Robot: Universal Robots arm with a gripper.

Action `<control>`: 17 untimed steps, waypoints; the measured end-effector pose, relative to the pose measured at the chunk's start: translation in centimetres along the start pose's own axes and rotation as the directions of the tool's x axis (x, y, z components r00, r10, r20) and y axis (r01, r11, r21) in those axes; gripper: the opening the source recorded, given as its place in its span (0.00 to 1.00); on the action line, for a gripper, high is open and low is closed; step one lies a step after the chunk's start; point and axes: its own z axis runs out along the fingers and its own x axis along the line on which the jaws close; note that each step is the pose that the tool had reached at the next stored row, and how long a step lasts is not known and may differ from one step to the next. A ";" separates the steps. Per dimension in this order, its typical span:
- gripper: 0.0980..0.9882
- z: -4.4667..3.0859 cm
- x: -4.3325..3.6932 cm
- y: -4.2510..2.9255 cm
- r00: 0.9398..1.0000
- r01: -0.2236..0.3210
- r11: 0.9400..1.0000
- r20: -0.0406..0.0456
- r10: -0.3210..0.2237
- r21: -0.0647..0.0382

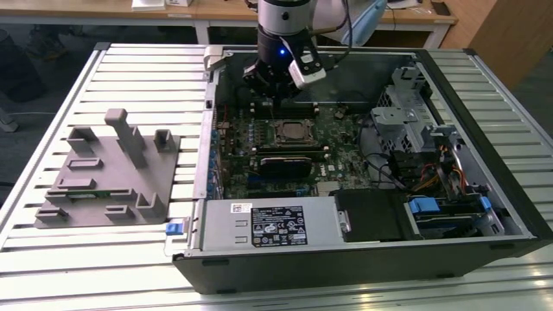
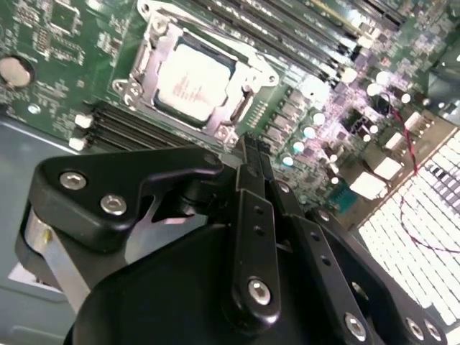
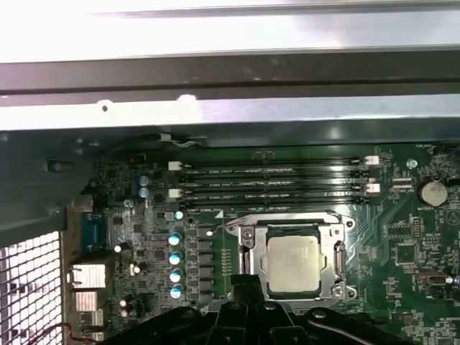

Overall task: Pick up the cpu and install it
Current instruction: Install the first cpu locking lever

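In the exterior view the arm reaches down into the open computer case (image 1: 484, 129), which lies on its side on the slatted table (image 1: 138, 71). The gripper (image 1: 274, 91) hangs over the far edge of the motherboard (image 1: 285, 155), near the case's back wall, just beyond the socket frame (image 1: 292, 132). The cpu (image 1: 292, 133) shows as a pale square inside that frame, so it looks already seated. A grey fixture (image 1: 108, 175) sits on the table at the exterior view's left, well apart from the case.

In the second wrist view the black fingers (image 2: 253, 169) are pressed together with nothing between them. Their tips stand beside a corner of the socket frame (image 2: 144, 90), apart from the cpu (image 2: 192, 80) and above the board.

In the first wrist view the cpu (image 3: 293, 263) lies flat and square in the socket frame (image 3: 248, 259), with the memory slots (image 3: 273, 180) running along its far side. The fingertips (image 3: 241, 287) show at the frame's near edge.

The risk from here, as I judge it, is the closeness — a sideways drift could knock the frame or its lever, or scrape the small parts and capacitors (image 3: 175, 257) beside the socket. Whether the frame is latched over the chip I cannot tell; if it is not, a nudge could shift the cpu on its contacts.
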 end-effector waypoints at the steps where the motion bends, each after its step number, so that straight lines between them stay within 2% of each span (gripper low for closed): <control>1: 0.01 0.01 0.14 -0.01 1.000 0.000 1.000 0.001 0.000 0.000; 8: 0.01 0.04 1.80 -0.06 1.000 0.000 1.000 0.008 0.000 0.000; 17: 0.01 0.14 2.37 0.84 1.000 0.000 1.000 0.008 0.000 0.000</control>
